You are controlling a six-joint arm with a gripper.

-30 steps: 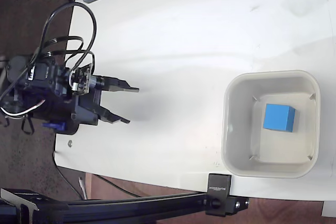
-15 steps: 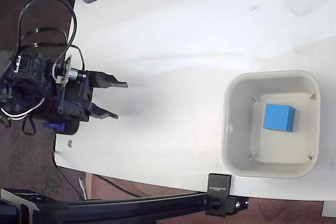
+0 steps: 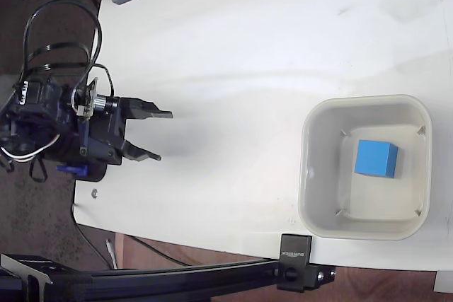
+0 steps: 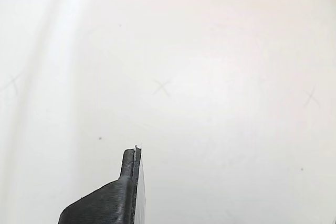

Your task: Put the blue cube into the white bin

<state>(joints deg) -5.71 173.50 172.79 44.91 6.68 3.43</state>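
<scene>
Cube (image 3: pixel 376 158), bright blue, lies on the floor of the white bin (image 3: pixel 366 105) at the right of the fixed view. Well apart, at the left edge of the table (image 3: pixel 269 47), the gripper (image 3: pixel 161 136) has its fingers spread with nothing between them.

Wrist view: one dark finger (image 4: pixel 123 184) rises from the bottom edge over bare white tabletop (image 4: pixel 210 66).

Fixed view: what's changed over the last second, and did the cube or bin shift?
The claw, open and empty, pulled back toward the left edge of the table, most of it early on. The blue cube lies in the white bin as before; neither moved.
</scene>
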